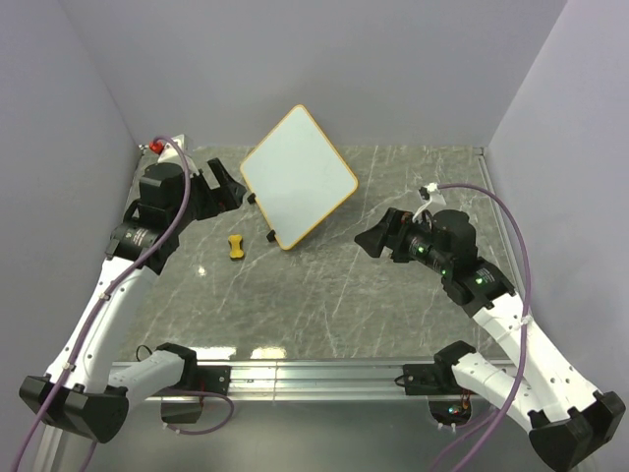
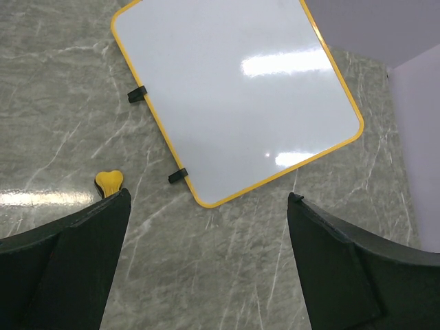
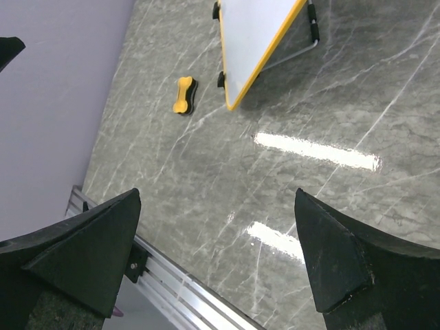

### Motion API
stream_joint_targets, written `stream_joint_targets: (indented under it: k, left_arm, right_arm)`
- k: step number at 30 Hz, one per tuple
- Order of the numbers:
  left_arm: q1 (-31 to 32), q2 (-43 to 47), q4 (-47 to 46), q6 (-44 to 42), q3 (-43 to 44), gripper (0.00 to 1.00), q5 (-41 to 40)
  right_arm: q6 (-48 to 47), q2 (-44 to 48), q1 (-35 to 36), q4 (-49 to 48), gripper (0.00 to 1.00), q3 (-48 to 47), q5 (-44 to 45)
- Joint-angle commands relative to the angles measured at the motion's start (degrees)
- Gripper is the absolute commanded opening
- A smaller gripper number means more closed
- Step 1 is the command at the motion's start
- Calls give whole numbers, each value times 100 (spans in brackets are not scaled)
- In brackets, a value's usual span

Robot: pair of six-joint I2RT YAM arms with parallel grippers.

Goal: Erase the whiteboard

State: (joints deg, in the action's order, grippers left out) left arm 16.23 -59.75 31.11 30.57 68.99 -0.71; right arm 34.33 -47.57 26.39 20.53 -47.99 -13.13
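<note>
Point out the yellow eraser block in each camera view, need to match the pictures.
Top external: eraser left of centre, just left of the lowest corner of the whiteboard.
Left wrist: eraser at mid-left, only its top showing.
Right wrist: eraser upper middle, left of the whiteboard's edge.
Shared landmark: the whiteboard; its orange-framed corner lies nearest the eraser in all three.

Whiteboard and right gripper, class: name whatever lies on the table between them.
Nothing: in the top view only bare table separates the right gripper from the whiteboard. The yellow eraser lies off to the board's other side.
</note>
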Motion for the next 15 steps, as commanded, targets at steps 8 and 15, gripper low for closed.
stream_joint_targets:
  k: [8, 15]
  left_arm:
    - [21, 16, 0, -209, 159, 99, -140]
    - [21, 25, -193, -410, 18, 99, 114]
  right_arm:
    - [-145, -6, 24, -173, 100, -220, -6]
    - [-321, -33, 24, -23, 100, -334, 47]
